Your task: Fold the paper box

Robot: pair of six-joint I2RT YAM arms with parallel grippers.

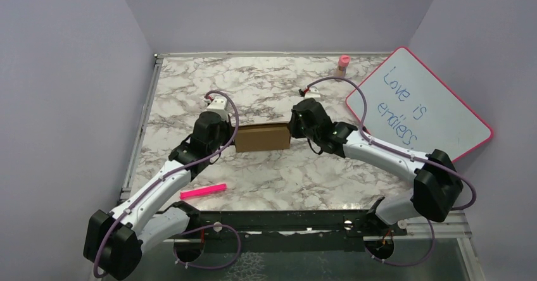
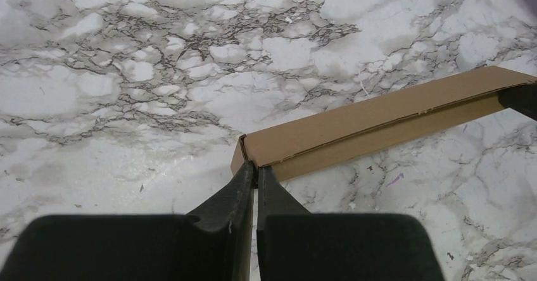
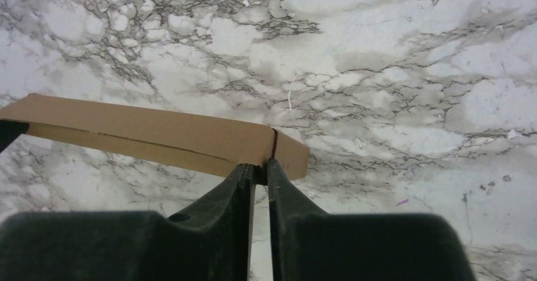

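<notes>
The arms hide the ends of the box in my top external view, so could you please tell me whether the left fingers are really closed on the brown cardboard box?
Observer: Yes, the left wrist view shows the left fingers pinched shut on one corner of the brown cardboard box.
Operator: Thank you; what about the right side?
Observer: The right fingers are shut on the opposite end corner, just beside what looks like a short dark slit in the cardboard.
Operator: Does the cardboard show any layers?
Observer: Yes, a long seam runs along its side, with one panel lying over another.
</notes>
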